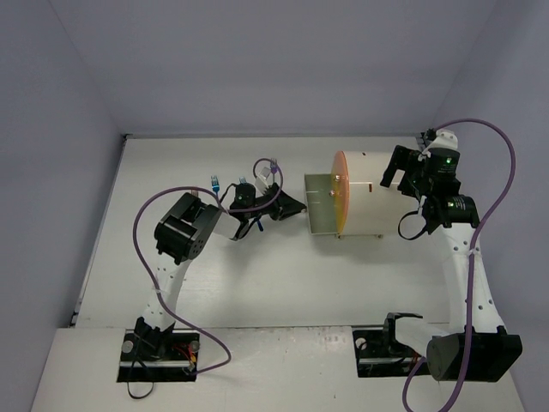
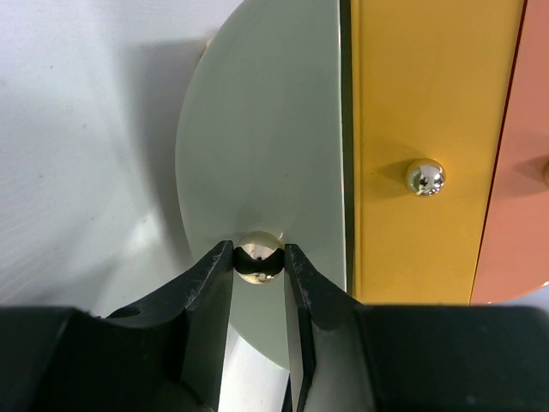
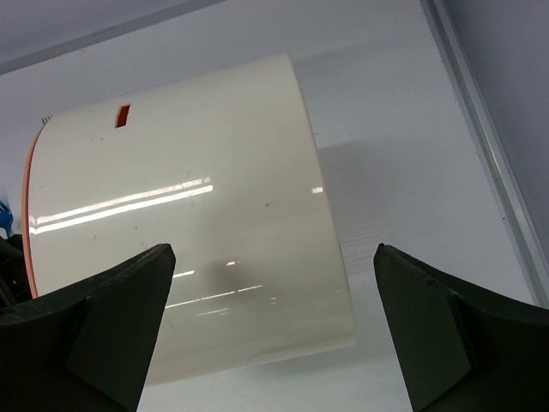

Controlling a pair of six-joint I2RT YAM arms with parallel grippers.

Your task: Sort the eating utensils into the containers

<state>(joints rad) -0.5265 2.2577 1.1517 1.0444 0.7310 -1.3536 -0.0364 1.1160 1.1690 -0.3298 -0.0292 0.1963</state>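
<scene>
The containers are drawers in a white cylinder-shaped cabinet point(image 1: 373, 196) lying on its side, with a round orange front point(image 1: 341, 196). One pale green drawer point(image 1: 321, 206) stands pulled out to the left. My left gripper point(image 2: 259, 259) is shut on that drawer's small gold knob point(image 2: 259, 247), seen against the pale green drawer front point(image 2: 274, 129). Beside it are a yellow drawer front point(image 2: 420, 94) with its own knob point(image 2: 425, 177) and an orange front point(image 2: 523, 172). Blue forks point(image 1: 216, 182) lie behind the left arm. My right gripper point(image 1: 401, 196) is open at the cabinet's point(image 3: 189, 232) back end, holding nothing.
The left arm's forearm and purple cable point(image 1: 273, 169) cover the table around the forks. A small blue piece point(image 1: 257, 226) shows under the left wrist. The table's back edge point(image 1: 257, 135) meets the wall behind the cabinet.
</scene>
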